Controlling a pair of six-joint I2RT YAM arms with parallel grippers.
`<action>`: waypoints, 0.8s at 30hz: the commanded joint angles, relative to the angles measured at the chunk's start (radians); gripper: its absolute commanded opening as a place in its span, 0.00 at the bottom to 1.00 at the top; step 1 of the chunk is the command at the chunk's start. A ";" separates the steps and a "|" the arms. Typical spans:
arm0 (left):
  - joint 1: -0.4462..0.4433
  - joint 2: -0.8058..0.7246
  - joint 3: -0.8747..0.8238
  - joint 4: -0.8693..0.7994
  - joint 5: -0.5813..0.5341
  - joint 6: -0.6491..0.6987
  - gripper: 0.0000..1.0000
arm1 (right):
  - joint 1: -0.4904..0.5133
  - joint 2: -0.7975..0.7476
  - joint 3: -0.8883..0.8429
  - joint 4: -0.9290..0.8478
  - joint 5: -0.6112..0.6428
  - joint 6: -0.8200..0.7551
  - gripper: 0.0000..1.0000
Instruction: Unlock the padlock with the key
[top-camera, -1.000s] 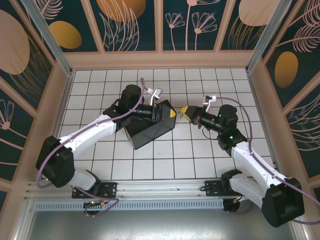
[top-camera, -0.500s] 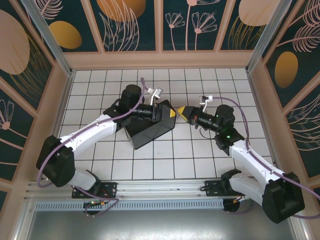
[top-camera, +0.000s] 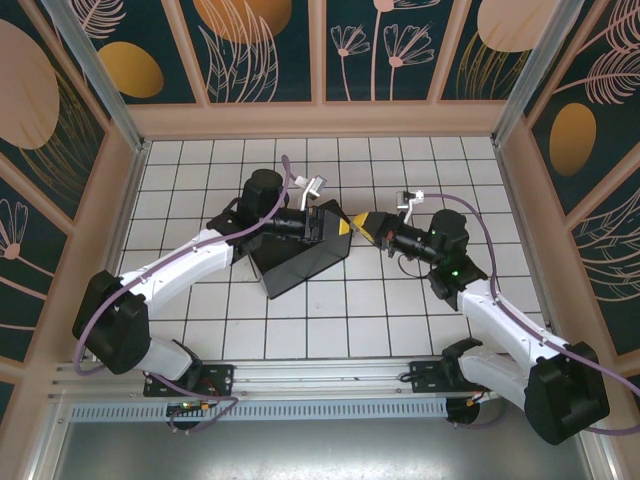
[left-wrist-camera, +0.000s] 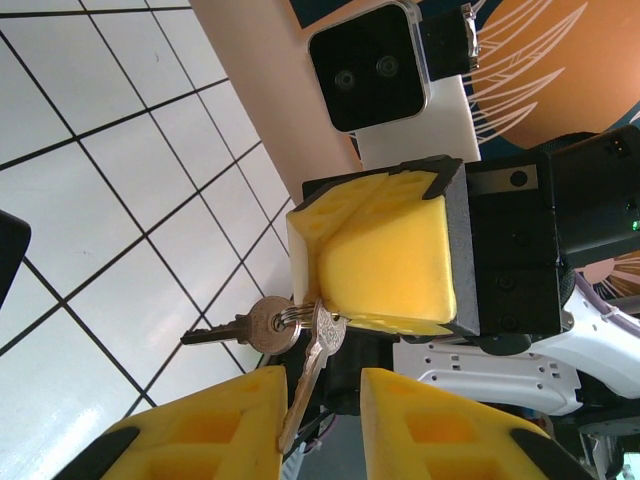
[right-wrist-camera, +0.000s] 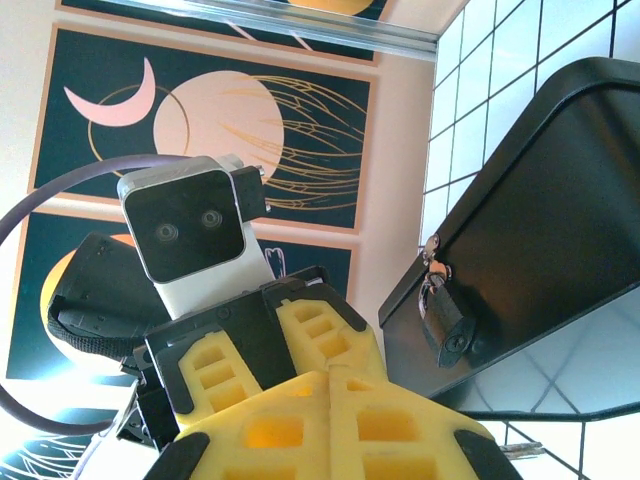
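Yellow foam on the right end effector was clamped shut on the ring end of the key, dangling its blade between the parted jaws of the left end effector, seemingly for a handover, while the padlock hung on the black box.

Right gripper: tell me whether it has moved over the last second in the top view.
Yes. The right gripper has shifted slightly left, closing on the black box, which stays on the same floor tiles.
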 joint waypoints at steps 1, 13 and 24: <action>-0.006 0.008 0.015 0.028 0.023 0.018 0.25 | 0.013 0.000 -0.007 0.050 0.003 0.005 0.00; -0.006 0.010 0.040 -0.053 -0.014 0.146 0.00 | 0.016 0.002 0.014 0.008 -0.019 -0.015 0.01; -0.005 -0.042 0.182 -0.279 -0.325 0.744 0.00 | -0.219 -0.059 0.210 -0.439 -0.136 -0.075 0.32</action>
